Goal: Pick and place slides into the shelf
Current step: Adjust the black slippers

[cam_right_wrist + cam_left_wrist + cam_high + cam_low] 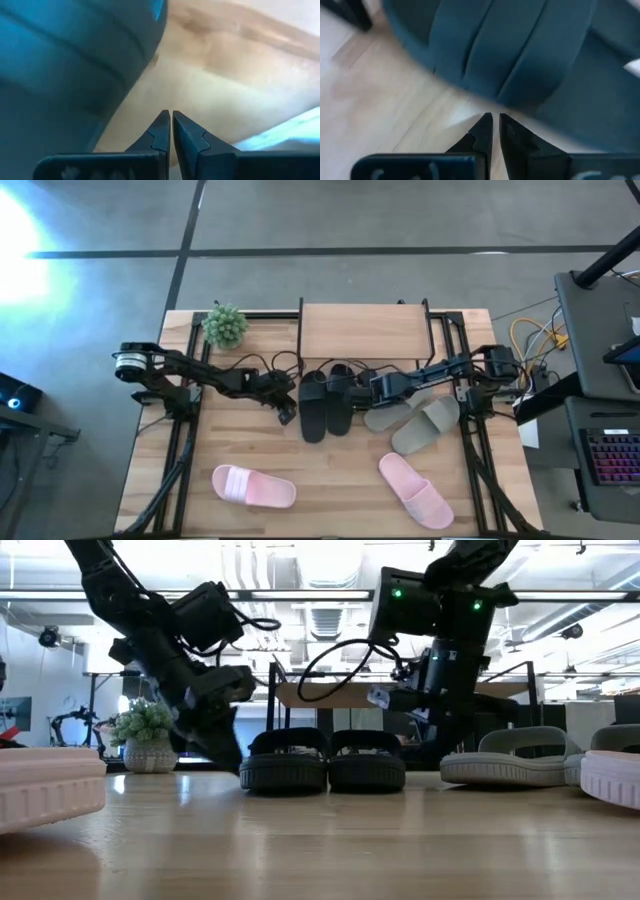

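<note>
Two black slides (pixel 314 408) (pixel 340 402) lie side by side on their soles at the table's middle, in front of the shelf (pixel 365 330). My left gripper (pixel 289 414) is shut and slants down at the left black slide's outer side (pixel 250 765). My right gripper (pixel 366 392) is shut on the other side of the pair, its tips (pixel 169 115) over bare wood, a little apart from the right black slide (pixel 75 65). A grey pair (pixel 395 415) (pixel 425 425) lies to the right. Two pink slides (pixel 253 486) (pixel 415 492) lie near the front edge. My left gripper has its shut fingertips (pixel 487 122) right at the lower edge of the left black slide's outer side (pixel 510 97), coming in at a slant from the table's left and pointing down. Whether the tips touch the slide, I cannot tell. The slide rests flat on the table.
A small potted plant (pixel 225 325) stands at the back left beside the shelf. Black frame rails (pixel 190 410) (pixel 470 420) run along both sides of the table. Bare wood lies between the two pink slides at the front.
</note>
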Controlling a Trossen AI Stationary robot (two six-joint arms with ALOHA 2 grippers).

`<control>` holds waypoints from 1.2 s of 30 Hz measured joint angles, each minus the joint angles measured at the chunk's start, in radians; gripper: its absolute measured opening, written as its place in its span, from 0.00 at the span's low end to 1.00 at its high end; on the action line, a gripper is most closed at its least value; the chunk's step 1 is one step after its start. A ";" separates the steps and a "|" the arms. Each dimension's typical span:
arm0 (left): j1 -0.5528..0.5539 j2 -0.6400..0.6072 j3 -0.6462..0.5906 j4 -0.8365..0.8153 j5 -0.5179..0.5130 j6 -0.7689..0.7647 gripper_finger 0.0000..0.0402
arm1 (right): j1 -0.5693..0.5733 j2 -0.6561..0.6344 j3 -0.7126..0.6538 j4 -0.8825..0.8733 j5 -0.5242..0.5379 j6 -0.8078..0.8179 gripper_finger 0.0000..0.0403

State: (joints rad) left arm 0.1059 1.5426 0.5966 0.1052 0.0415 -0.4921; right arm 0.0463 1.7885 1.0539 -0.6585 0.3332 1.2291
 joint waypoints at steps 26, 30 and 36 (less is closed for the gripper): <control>0.005 -0.081 0.065 -0.191 0.079 -0.026 0.04 | 0.115 -0.035 0.004 0.092 -0.281 0.000 0.03; -0.034 -0.126 0.060 -0.135 0.096 -0.081 0.04 | 0.145 -0.050 0.004 0.100 -0.285 0.047 0.03; -0.075 -0.048 0.078 0.059 0.147 -0.131 0.04 | 0.150 -0.049 0.005 0.258 -0.308 0.054 0.03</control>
State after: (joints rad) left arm 0.0306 1.4949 0.6750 0.1646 0.1884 -0.6227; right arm 0.1959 1.7397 1.0588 -0.4007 0.0254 1.2835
